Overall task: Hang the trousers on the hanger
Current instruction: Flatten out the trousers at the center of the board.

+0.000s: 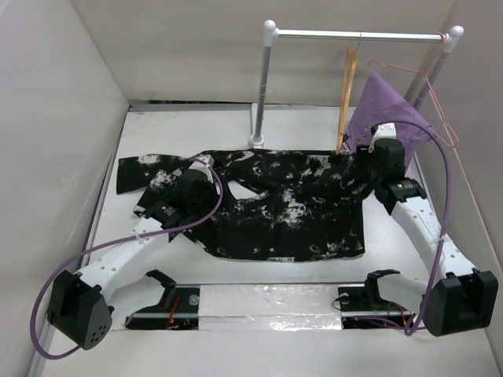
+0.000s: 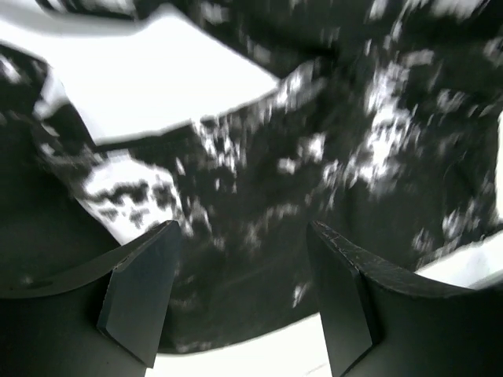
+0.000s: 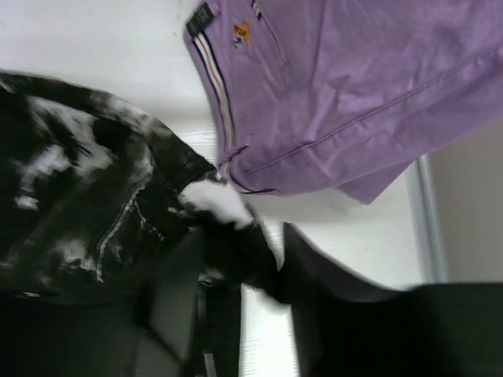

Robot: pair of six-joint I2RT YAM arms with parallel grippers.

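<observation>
The trousers are lying spread flat across the white surface, legs trailing toward the left wall. The hanger is hanging bare from the rail just behind their right end. The left hand is hovering over the speckled fabric with its fingers wide apart and nothing between them. The right hand is sitting at the waistband, fingers parted, a fold of fabric at their tips. A purple cloth is hanging beside it.
</observation>
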